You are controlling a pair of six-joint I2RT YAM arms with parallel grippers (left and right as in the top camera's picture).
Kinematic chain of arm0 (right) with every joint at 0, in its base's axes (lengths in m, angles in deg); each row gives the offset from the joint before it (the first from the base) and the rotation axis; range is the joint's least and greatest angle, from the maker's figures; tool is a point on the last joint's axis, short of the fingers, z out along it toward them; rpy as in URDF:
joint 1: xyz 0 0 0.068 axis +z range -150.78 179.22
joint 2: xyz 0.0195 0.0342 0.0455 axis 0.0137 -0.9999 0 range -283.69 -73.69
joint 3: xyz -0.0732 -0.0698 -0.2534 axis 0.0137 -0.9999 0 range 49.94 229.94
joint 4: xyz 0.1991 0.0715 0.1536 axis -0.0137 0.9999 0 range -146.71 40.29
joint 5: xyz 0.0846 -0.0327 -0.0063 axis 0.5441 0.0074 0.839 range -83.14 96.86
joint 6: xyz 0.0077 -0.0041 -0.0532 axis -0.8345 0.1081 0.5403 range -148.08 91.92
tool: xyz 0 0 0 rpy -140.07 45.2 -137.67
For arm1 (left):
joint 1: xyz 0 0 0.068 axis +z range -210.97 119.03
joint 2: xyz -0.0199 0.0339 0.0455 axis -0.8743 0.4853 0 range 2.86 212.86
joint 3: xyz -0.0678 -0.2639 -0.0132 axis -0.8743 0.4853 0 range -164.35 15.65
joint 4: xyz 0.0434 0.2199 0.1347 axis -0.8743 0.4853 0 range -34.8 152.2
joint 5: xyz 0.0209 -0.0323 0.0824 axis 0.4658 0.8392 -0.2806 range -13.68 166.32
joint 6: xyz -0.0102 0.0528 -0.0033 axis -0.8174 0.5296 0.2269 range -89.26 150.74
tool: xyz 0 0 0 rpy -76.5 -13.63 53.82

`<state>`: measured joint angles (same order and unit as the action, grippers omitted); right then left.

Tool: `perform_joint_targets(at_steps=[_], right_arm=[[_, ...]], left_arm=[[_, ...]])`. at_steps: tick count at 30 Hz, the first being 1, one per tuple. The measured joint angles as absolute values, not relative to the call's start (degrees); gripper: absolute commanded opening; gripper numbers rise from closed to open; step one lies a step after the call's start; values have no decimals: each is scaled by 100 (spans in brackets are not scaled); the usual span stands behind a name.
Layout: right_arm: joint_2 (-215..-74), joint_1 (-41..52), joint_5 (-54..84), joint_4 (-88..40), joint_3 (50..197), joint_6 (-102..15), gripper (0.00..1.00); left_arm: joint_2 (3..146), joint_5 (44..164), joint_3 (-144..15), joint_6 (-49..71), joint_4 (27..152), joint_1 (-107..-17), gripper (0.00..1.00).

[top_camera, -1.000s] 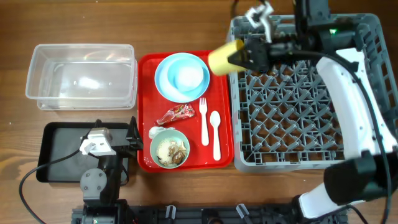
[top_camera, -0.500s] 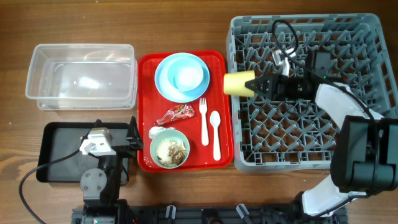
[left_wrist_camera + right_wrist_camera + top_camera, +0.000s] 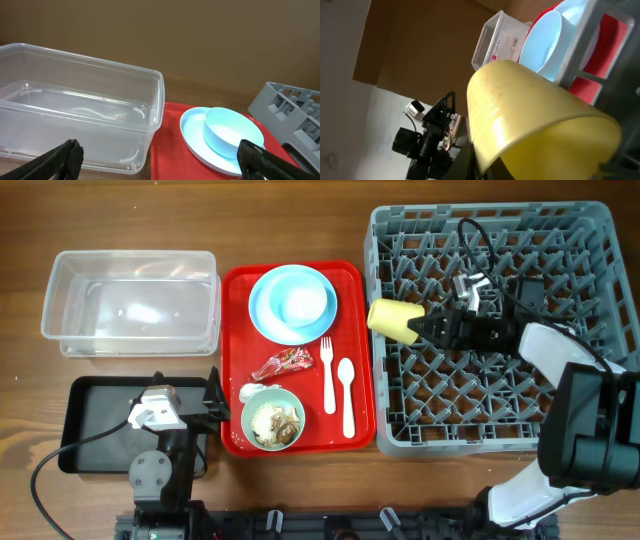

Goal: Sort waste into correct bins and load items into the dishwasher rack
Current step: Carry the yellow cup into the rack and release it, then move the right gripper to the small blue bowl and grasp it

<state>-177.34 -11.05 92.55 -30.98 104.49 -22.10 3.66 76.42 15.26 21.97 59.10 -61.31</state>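
Note:
My right gripper (image 3: 425,328) is shut on the small yellow cup (image 3: 393,319), which lies on its side at the left edge of the grey dishwasher rack (image 3: 590,240). The cup fills the right wrist view (image 3: 530,115). On the red tray (image 3: 232,285) sit the light blue plate (image 3: 262,315) with a light blue bowl (image 3: 300,302) on it, the red wrapper (image 3: 283,363), a white scrap (image 3: 250,392), the mint-green bowl (image 3: 250,405) with beige leftovers (image 3: 274,421), a white fork (image 3: 327,375) and spoon (image 3: 347,395). My left gripper (image 3: 155,162) is open over the black tray (image 3: 85,430).
The clear plastic tub (image 3: 130,302) stands at the back left, also close in the left wrist view (image 3: 75,120). The black tray lies in front of it. The rack's upright pegs fill the right side. Bare wooden table (image 3: 300,220) lies behind the trays.
My right gripper has carried the yellow cup down and slightly right, from above the rack's back left to low over its left edge. The left arm has not moved.

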Motion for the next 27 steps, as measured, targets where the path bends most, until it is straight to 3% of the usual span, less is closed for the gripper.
perform_joint_targets(at_steps=[10,20,24,27], right_arm=[[-17721,-1577,8412,-1948,10407,-2123,27],[-16451,-2259,6486,-1087,10565,-2103,29],[-15577,-1946,5457,-1085,11056,-2208,33],[-15002,-965,4434,-1102,11594,-2241,44]], left_arm=[[366,7640,1524,2197,5910,-6131,100],[366,7642,1524,2197,5910,-6131,100],[366,7640,1526,2197,5910,-6131,100],[366,7640,1526,2197,5910,-6131,100]])
